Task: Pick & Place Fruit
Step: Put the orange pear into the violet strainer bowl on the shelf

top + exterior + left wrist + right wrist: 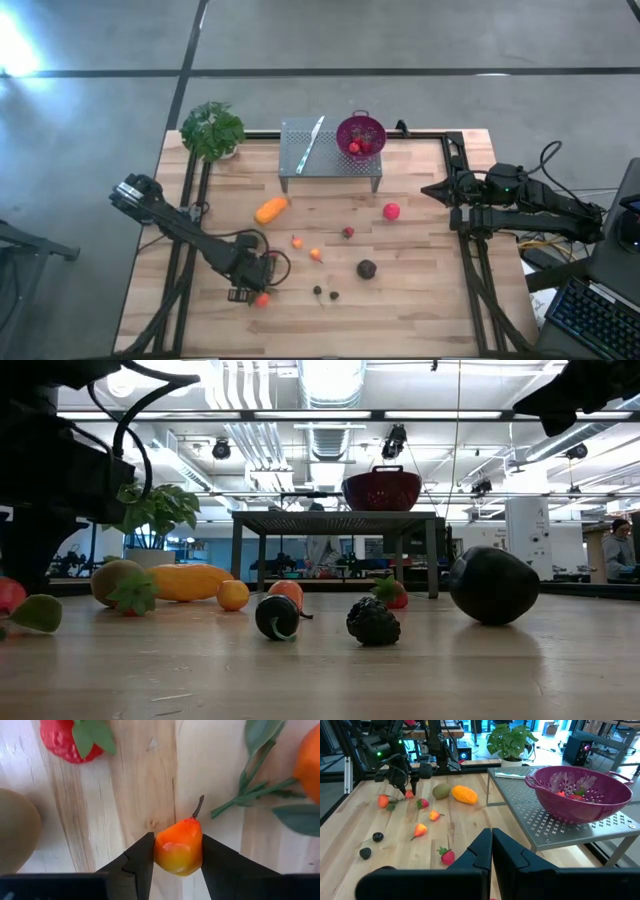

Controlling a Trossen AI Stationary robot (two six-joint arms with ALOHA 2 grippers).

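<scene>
1. The left gripper is down at the table's near-left, its two dark fingers pressed against either side of a small orange-red pear that lies on its side on the wood.

2. The step in hand looks to be the pick: the pinch is on, but the pear appears to sit on the table and is not yet lifted.

3. Other fruit lies close around the grip: a strawberry, a brown kiwi and a leafy orange piece, all apart from the fingers.

4. More fruit is scattered across the middle of the table: the long orange one left of centre, the red ball to the right, the dark ball nearer, and tiny pieces between.

5. The purple bowl sits on a perforated metal stand at the far centre, with some red fruit already inside.

6. The right gripper waits at the table's right edge, fingers pressed together and empty.

7. The next move likely calls for a straight lift clear of the strawberry and kiwi, then a carry far and right, high enough to pass the bowl's rim before release.

8. The pear is small and smooth, so a firm squeeze is needed or it could slip out on the way.
</scene>
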